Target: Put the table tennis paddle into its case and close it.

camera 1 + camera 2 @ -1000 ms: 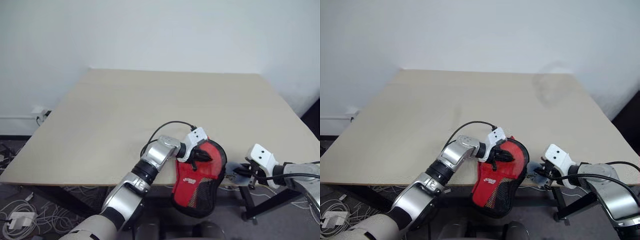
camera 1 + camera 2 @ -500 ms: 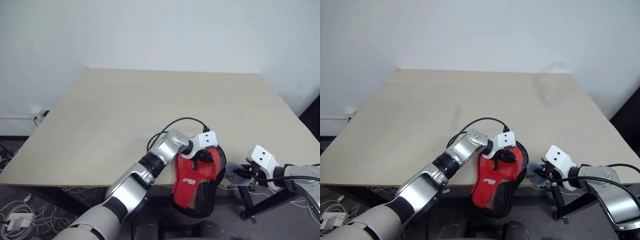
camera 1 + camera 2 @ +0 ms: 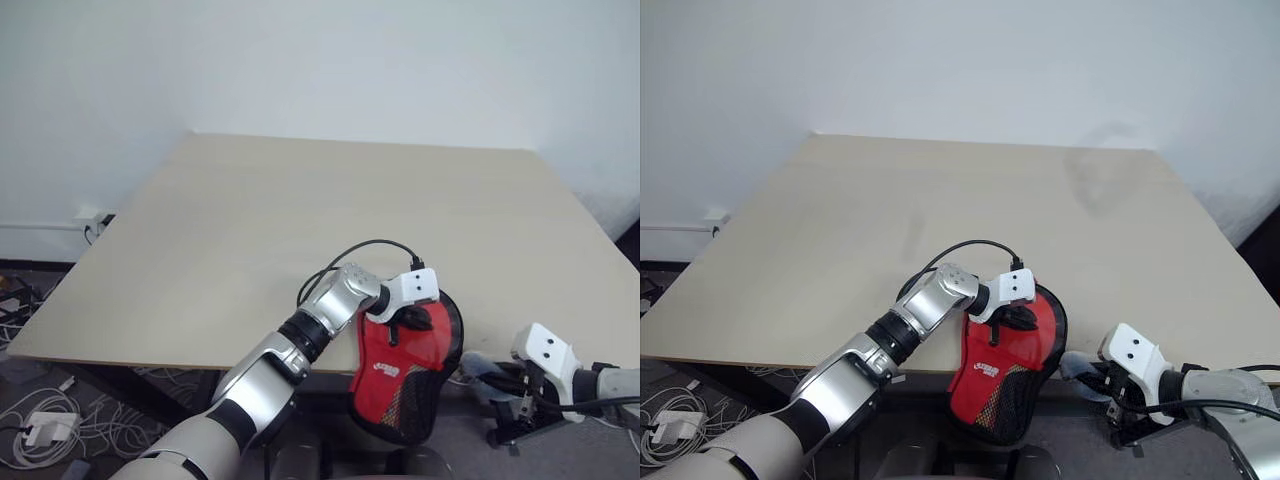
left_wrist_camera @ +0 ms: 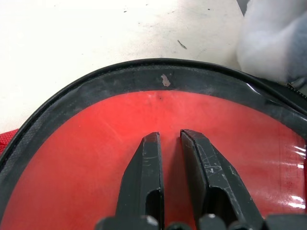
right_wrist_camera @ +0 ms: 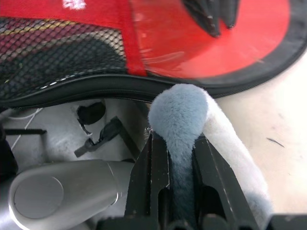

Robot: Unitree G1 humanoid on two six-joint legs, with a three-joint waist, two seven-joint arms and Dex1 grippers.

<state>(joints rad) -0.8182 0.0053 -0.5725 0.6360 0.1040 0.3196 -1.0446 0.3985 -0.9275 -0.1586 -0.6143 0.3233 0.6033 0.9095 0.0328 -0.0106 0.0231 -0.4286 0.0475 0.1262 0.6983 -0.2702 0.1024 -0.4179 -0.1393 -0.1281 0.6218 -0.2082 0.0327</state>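
Right pincer (image 5: 181, 143) drew back, clamping fluffy zip pull (image 5: 181, 115)

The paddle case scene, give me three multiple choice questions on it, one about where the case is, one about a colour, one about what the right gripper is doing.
1. Where does the case lie?
A. In the middle of the table
B. At the table's near edge, partly hanging over it
C. On the floor

2. What colour is the fuzzy pull tag between the right gripper's fingers?
A. Pale grey-blue
B. Yellow
C. Bright green

3. What state is the right gripper in?
A. Wide open, holding nothing
B. Shut on the paddle's handle
C. Shut on the fuzzy pull tag

Answers:
1. B, since the head views show the case's netted end hanging past the near edge, with the left gripper on its red face.
2. A, since the right wrist view shows pale grey-blue plush.
3. C, since both black fingers press the plush from either side.
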